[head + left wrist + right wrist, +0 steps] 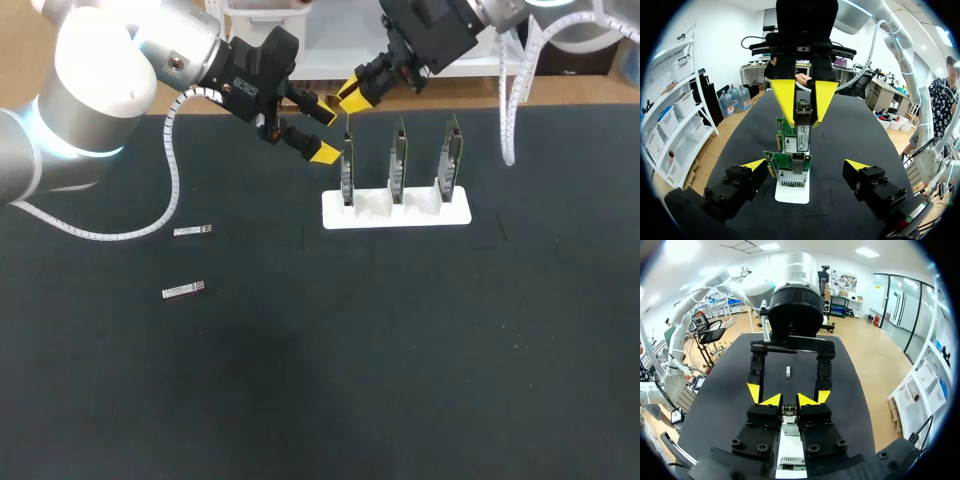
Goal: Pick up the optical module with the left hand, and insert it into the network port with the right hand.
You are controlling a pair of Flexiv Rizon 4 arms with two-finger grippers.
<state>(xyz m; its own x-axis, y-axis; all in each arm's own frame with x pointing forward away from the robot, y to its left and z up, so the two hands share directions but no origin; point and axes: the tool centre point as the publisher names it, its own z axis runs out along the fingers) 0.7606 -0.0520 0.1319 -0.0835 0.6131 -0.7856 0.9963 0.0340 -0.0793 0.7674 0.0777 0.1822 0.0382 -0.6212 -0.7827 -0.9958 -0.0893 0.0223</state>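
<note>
Black matting covers your table (420, 380), and toward its far side a white stand (396, 212) holds 3 green circuit cards upright in a row. Your right gripper (350, 98) comes in from the far right and sits directly above the leftmost card (347, 175). Its yellow fingers (782, 97) are closed from 2 sides on the optical module (802, 131), which hangs upright with its lower end just over that card's top edge. You cannot tell from these views whether the module touches the card or has entered a port. Your left gripper (323, 131) is just beside the same card, on its left, with its jaws spread wide and nothing between them. In the left wrist view its 2 yellow tips stand on either side of the stand and the line of cards, apart from both. In the right wrist view the right gripper's tips pinch the module, and the left gripper's spread fingers (754, 391) face it just ahead. Well to the left of the stand, 2 more modules lie flat on the table, apart from each other: a farther module (193, 231) and a nearer module (183, 290).
</note>
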